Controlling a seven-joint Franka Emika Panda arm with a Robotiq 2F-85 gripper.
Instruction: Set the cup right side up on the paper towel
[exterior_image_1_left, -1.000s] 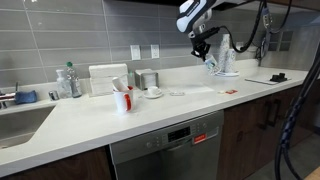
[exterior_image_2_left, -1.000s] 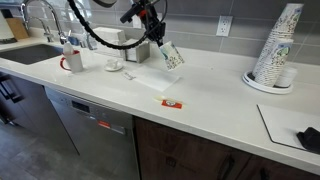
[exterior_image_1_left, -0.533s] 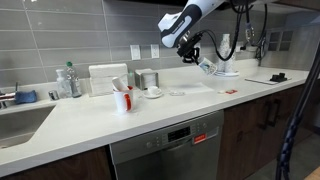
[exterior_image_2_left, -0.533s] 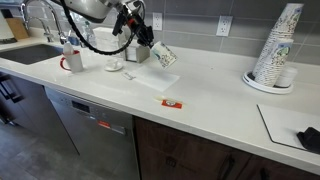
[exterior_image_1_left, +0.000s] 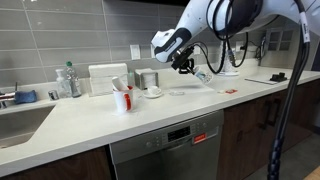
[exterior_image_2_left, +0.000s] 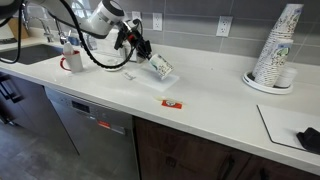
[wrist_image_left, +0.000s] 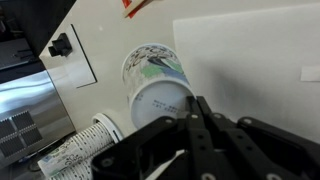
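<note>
One loose cup (exterior_image_2_left: 162, 67), two cup stacks (exterior_image_2_left: 278, 45), one mug (exterior_image_1_left: 124, 100), one packet (exterior_image_2_left: 172, 102), one paper towel (wrist_image_left: 250, 45)

A red and white mug (exterior_image_1_left: 123, 100) stands on the pale surface (exterior_image_1_left: 90, 125) near a clear bottle (exterior_image_1_left: 66, 82) and a white box (exterior_image_1_left: 107, 79), with a dishwasher (exterior_image_1_left: 165, 150) below. In an exterior view a small red packet (exterior_image_2_left: 172, 102) lies flat, well apart from stacked paper cups (exterior_image_2_left: 280, 45).

1. my arm (exterior_image_1_left: 222, 14) comes in from the upper edge in an exterior view, bent, with the forearm sloping downward.
2. wrist (exterior_image_1_left: 168, 43) is low and turned over; gripper (exterior_image_1_left: 190, 66) points down at a slant.
3. in the wrist view my fingers (wrist_image_left: 203, 125) are drawn close together, pinching the cup (wrist_image_left: 155, 80) at its base end.
4. gripper is held in the air, tilted.
</note>
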